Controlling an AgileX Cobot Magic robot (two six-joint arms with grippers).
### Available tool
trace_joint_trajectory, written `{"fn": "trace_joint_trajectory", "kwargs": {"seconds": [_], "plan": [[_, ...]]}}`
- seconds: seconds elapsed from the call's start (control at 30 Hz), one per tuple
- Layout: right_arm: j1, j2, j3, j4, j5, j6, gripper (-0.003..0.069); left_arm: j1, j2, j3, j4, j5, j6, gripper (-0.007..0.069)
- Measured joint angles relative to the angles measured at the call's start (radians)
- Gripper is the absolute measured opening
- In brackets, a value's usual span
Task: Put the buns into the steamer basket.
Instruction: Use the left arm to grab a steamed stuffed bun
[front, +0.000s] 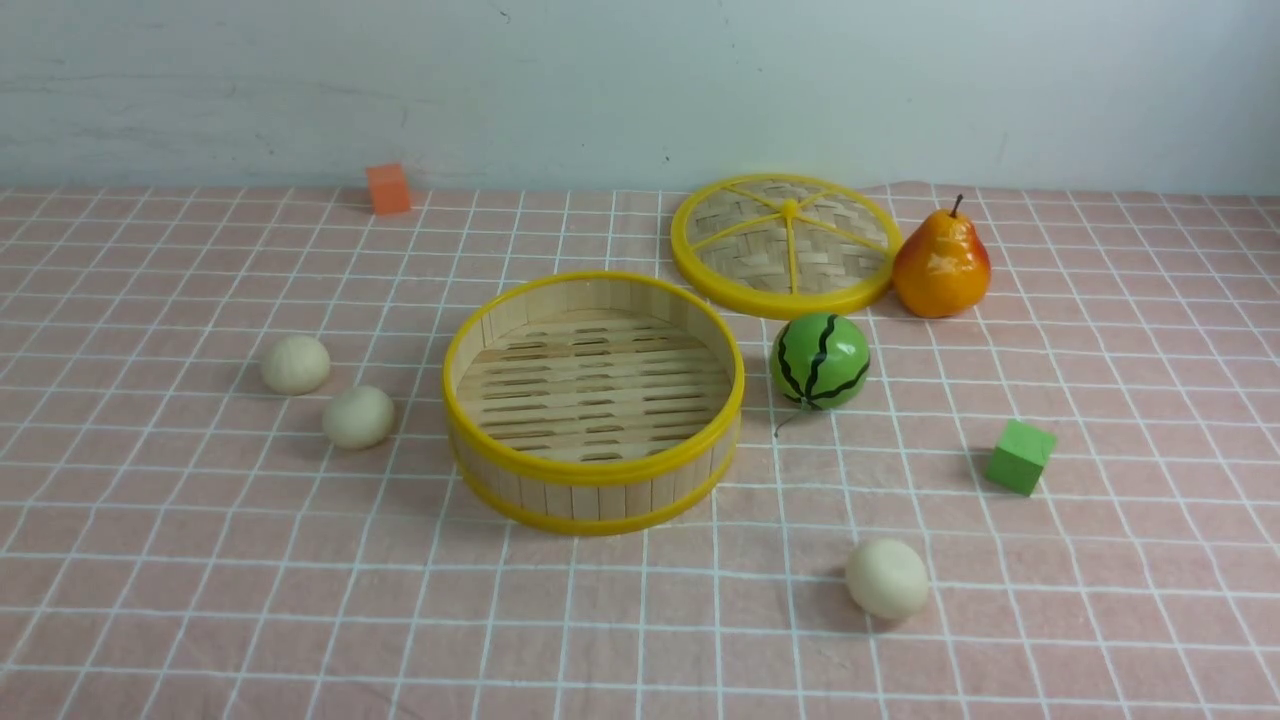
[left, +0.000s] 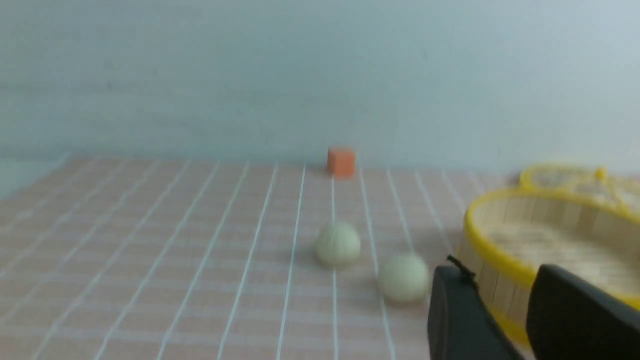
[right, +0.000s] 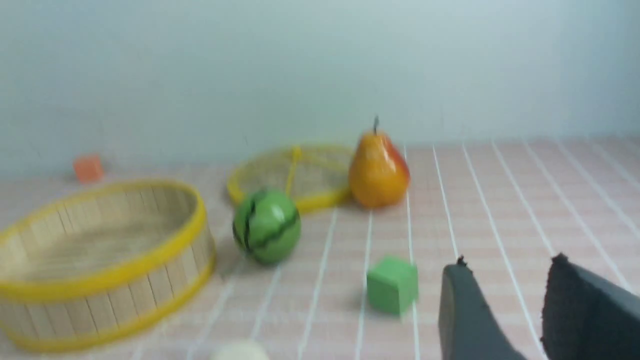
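**Three buns lie on the cloth, all outside the basket**

We see a pink cloth (front: 200, 600) with a white grid running back to a pale, scuffed wall (front: 640, 80). The steamer basket (front: 590, 500) stands mid-cloth, its slatted floor bare. Behind it to the right the woven lid (front: 740, 230) lies flat. The pear (front: 940, 265) stands upright just beside the lid's right rim, and the toy watermelon (front: 820, 361) sits just right of the basket. The far-left bun (front: 295, 364) and the near-left bun (front: 358, 417) sit close together left of the basket. The right bun (front: 887, 579) lies nearer the robot, to the basket's right. The green cube (front: 1019, 456) sits right of the watermelon, and the orange cube (front: 388, 188) sits by the wall.

The front view shows neither arm; only the blurred wrist views show the grippers. The left gripper (left: 500, 280) has its dark fingers parted with nothing between them, and so does the right gripper (right: 510, 270). The left wrist view cuts the basket off at its edge and hides part of the lid behind it. In the right wrist view we make out the right bun only as a pale sliver at the frame's edge
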Motion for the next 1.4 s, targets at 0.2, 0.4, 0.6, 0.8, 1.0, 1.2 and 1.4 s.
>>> {"fn": "trace_joint_trajectory", "kwargs": {"seconds": [0.2, 0.4, 0.6, 0.8, 1.0, 1.2, 1.4], "plan": [[0.000, 0.000, 0.000, 0.004, -0.325, 0.121, 0.0239, 0.000, 0.000, 0.000, -0.013, -0.347, -0.047, 0.0217], [0.000, 0.003, -0.016, 0.003, -0.378, 0.145, 0.0219, 0.000, 0.004, -0.039, -0.038, -0.585, -0.364, 0.0212], [0.000, 0.160, -0.233, -0.008, -0.230, 0.061, 0.0006, 0.000, 0.221, -0.443, 0.070, -0.244, -0.480, 0.0057], [0.000, 0.453, -0.367, -0.057, 0.008, -0.107, -0.0009, 0.000, 0.562, -0.721, 0.168, 0.109, -0.506, -0.0013], [0.018, 0.742, -0.479, -0.045, 0.338, -0.096, -0.0003, 0.000, 0.930, -0.959, 0.101, 0.538, -0.419, -0.0013], [0.095, 0.905, -0.565, -0.042, 0.498, -0.096, -0.0003, 0.000, 1.236, -1.127, -0.042, 0.703, -0.181, -0.0013], [0.144, 0.972, -0.575, -0.042, 0.478, -0.096, -0.0001, 0.000, 1.557, -1.351, -0.010, 0.701, -0.141, 0.0005]]}}
